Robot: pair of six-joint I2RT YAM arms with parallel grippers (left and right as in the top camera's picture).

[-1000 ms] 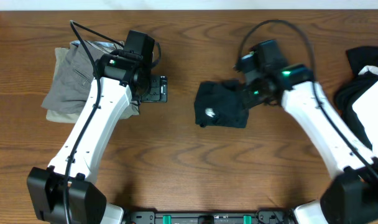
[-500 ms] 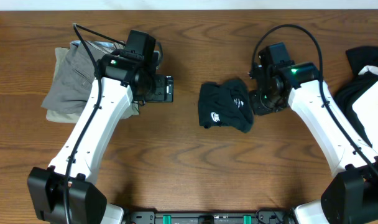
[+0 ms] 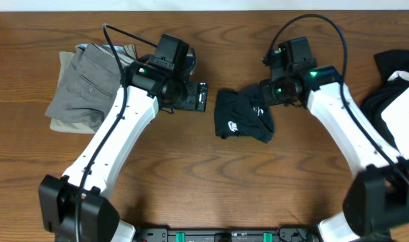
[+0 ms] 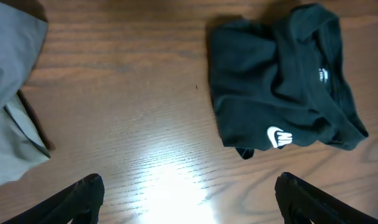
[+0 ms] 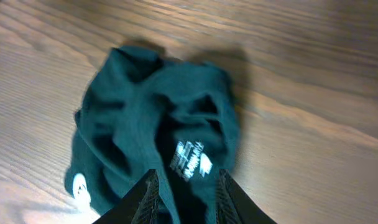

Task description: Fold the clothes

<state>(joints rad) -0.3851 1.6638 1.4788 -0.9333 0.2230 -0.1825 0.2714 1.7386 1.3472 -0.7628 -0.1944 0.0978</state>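
Observation:
The clothes in play are a black T-shirt [image 3: 243,115] lying in a small folded bundle at mid table, its white logo facing up. The left wrist view shows the T-shirt [image 4: 282,81] ahead and to the right. My left gripper [image 3: 203,97] hovers just left of the shirt, open wide, and bare wood lies between its fingers [image 4: 189,183]. My right gripper [image 3: 272,101] is over the bundle's right edge. Its jaws [image 5: 188,186] stand a little apart, with the dark T-shirt [image 5: 152,124] and its white neck label showing in the gap.
A pile of grey and khaki trousers [image 3: 83,87] lies at the far left, and its edge shows in the left wrist view [image 4: 9,93]. More black and white garments [image 3: 396,87] are heaped at the right table edge.
The right gripper dragged the shirt slightly to the right, then its jaws parted. The left arm swung right, toward the shirt's left edge, staying open.

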